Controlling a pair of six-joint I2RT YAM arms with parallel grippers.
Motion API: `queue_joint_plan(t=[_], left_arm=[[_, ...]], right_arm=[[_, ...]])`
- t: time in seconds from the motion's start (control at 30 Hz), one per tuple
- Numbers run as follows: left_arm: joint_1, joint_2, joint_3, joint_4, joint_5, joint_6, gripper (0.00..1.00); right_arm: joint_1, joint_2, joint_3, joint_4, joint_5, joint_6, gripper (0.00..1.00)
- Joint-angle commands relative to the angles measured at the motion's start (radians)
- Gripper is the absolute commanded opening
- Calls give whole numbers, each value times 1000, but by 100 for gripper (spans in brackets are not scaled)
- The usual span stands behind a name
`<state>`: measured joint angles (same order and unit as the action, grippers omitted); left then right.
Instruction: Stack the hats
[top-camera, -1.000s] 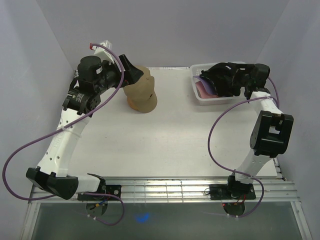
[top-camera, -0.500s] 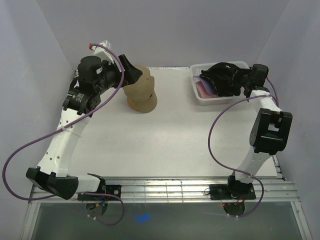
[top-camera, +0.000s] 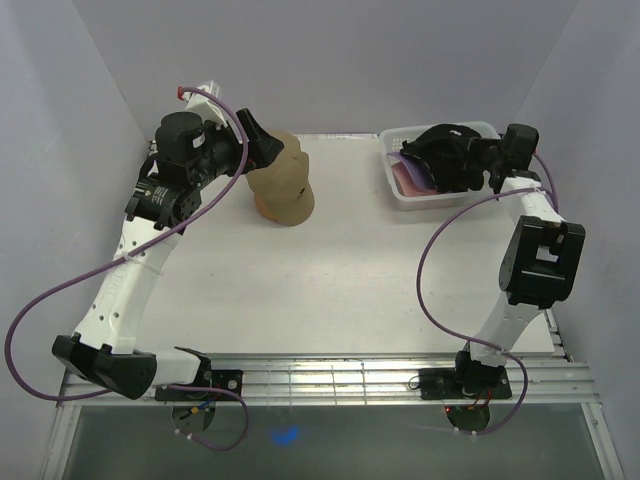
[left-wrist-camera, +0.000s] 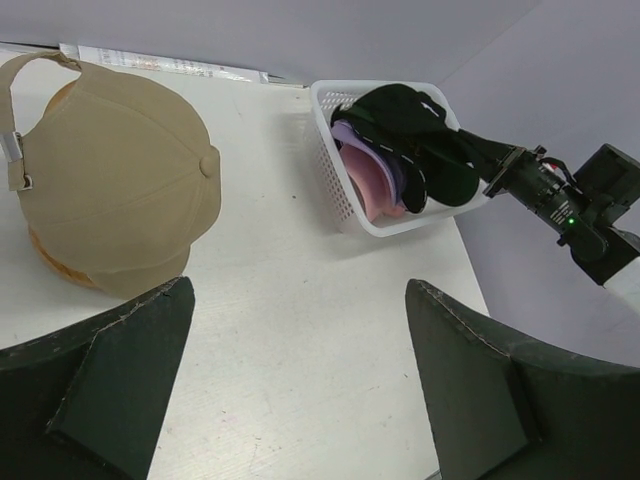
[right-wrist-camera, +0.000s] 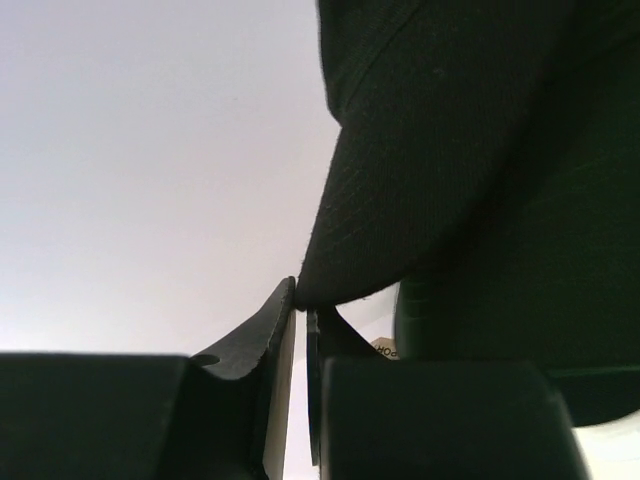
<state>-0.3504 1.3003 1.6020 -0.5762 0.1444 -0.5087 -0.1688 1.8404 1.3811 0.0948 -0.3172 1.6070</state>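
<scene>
A tan hat (top-camera: 283, 178) sits on the wooden stand (left-wrist-camera: 52, 262) at the back left. My left gripper (top-camera: 258, 138) hovers high up near it, open and holding nothing; its wide-apart fingers (left-wrist-camera: 500, 390) frame bare table. Several hats are piled in the white basket (top-camera: 398, 192) at the back right: a black hat (top-camera: 447, 152) on top, a pink one (left-wrist-camera: 370, 182) and a lavender one (left-wrist-camera: 349, 138) beneath. My right gripper (top-camera: 488, 160) reaches in from the right and is shut on the black hat's brim (right-wrist-camera: 420, 180), pinching its edge at the fingertips (right-wrist-camera: 285, 300).
The basket stands against the back wall near the right wall. White tabletop (top-camera: 350, 280) spreads between the stand and the basket. Purple cables loop beside both arms.
The right gripper's jaws have closed onto the black hat's brim, and its wrist has hardly moved. The left arm has not moved.
</scene>
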Motion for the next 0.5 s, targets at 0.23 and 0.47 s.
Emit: queue_joint_plan(t=[0.23, 0.47], left_arm=[[-1, -35, 21, -7, -14, 1, 97], [-1, -39, 15, -5, -6, -2, 97]], right_arm=[[0, -6, 272, 144, -91, -65, 8], [2, 5, 266, 402, -172, -36, 8]])
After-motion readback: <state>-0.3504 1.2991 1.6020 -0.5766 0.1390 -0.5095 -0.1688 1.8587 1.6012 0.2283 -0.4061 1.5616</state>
